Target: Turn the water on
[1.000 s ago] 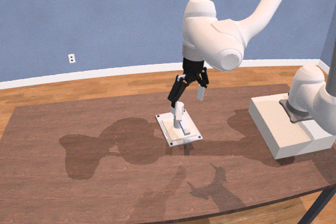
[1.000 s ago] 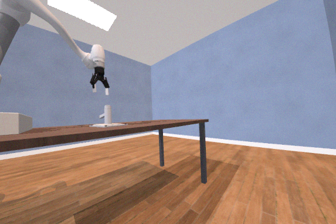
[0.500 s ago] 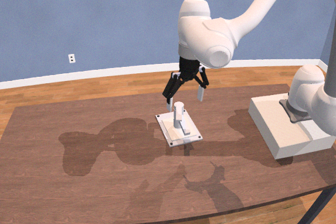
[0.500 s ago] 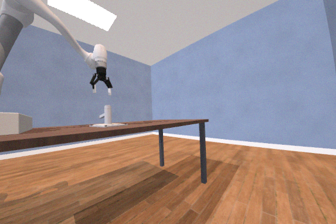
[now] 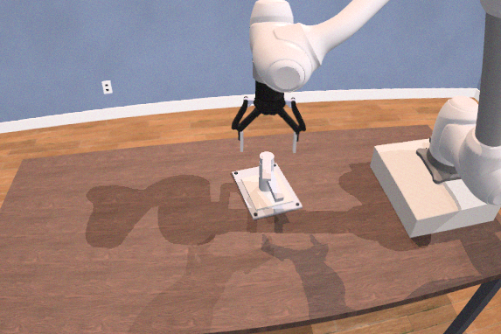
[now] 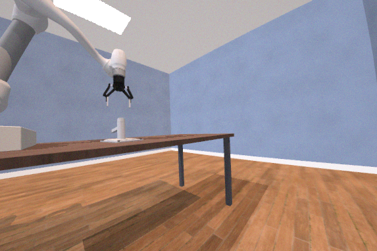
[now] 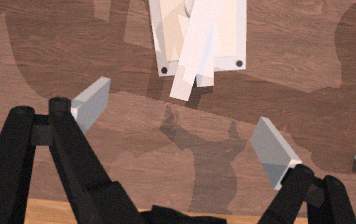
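A white tap (image 5: 267,171) stands upright on a pale base plate (image 5: 267,193) in the middle of the brown table. Its lever (image 5: 275,189) lies low, pointing toward the table's front. In the exterior view the tap (image 6: 120,128) shows the lever (image 6: 114,130) sticking out to the left. My gripper (image 5: 267,149) is open and empty, pointing straight down a little above the tap's top; it also shows in the exterior view (image 6: 118,104). In the wrist view the open fingers frame bare table, and the lever (image 7: 194,47) and plate (image 7: 200,35) lie at the top edge.
The arm's white pedestal (image 5: 429,185) stands on the table's right side. The table's front edge and a dark leg (image 5: 473,306) lie at the lower right. The wooden floor and blue wall surround the table.
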